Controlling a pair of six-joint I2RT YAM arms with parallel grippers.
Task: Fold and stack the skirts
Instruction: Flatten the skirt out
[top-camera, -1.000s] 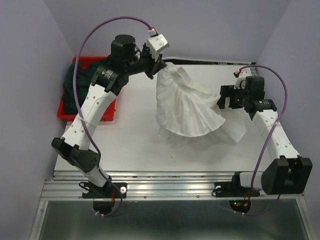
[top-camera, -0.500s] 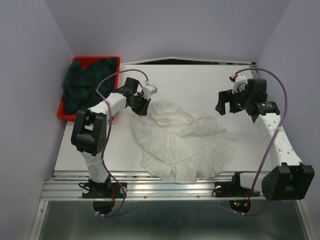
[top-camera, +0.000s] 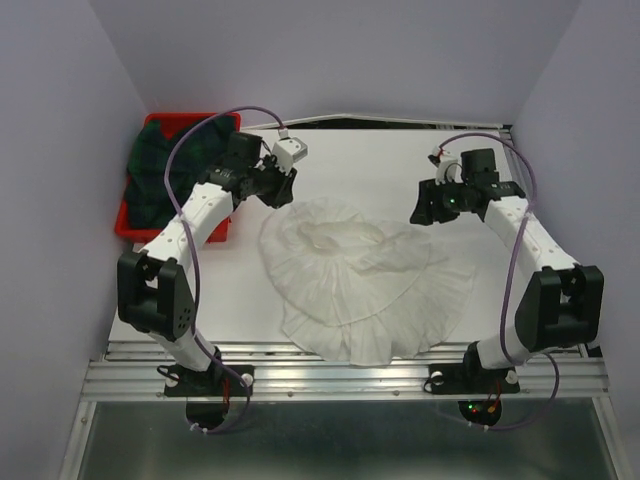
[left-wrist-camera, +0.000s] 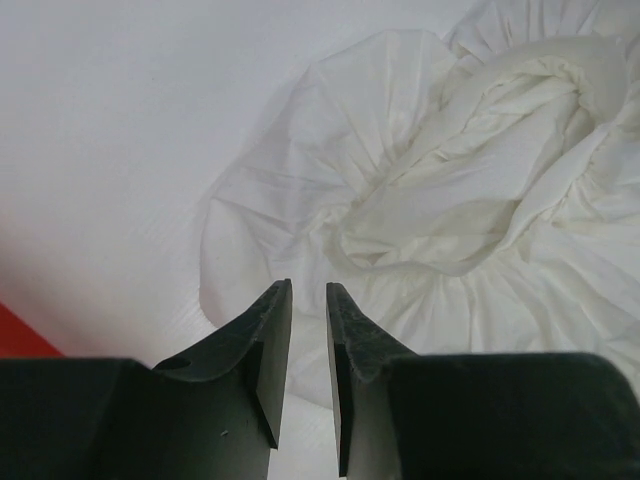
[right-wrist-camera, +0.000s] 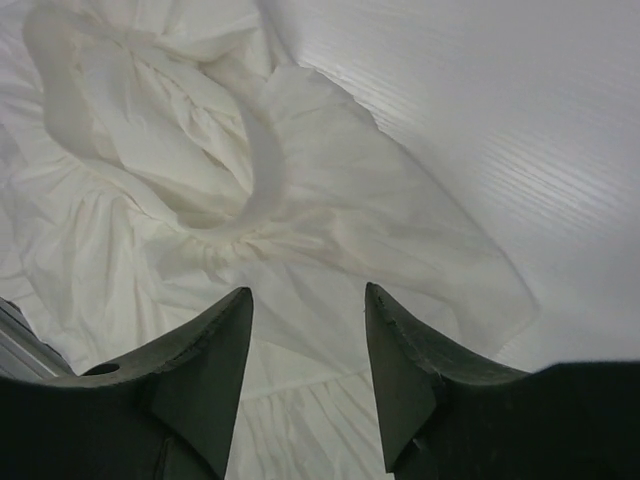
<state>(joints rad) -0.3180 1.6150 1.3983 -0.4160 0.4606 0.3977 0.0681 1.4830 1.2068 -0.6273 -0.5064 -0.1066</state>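
Observation:
The white ruffled skirt (top-camera: 360, 285) lies spread and rumpled on the middle of the table, its waistband bunched near the far side. It also shows in the left wrist view (left-wrist-camera: 470, 200) and the right wrist view (right-wrist-camera: 200, 180). The plaid skirt (top-camera: 160, 170) lies crumpled in the red tray. My left gripper (top-camera: 283, 190) hovers at the white skirt's far left edge, its jaws a narrow gap apart with nothing between them (left-wrist-camera: 308, 288). My right gripper (top-camera: 425, 210) is open and empty above the skirt's far right part (right-wrist-camera: 308, 292).
The red tray (top-camera: 135, 232) stands at the table's far left edge, beside the left wall. Purple walls close in on both sides. A metal rail (top-camera: 340, 365) runs along the near edge, where the arm bases stand.
The left gripper carried the white skirt toward the near left, laid it flat, let go and drew back. The right gripper moved left over the skirt's edge.

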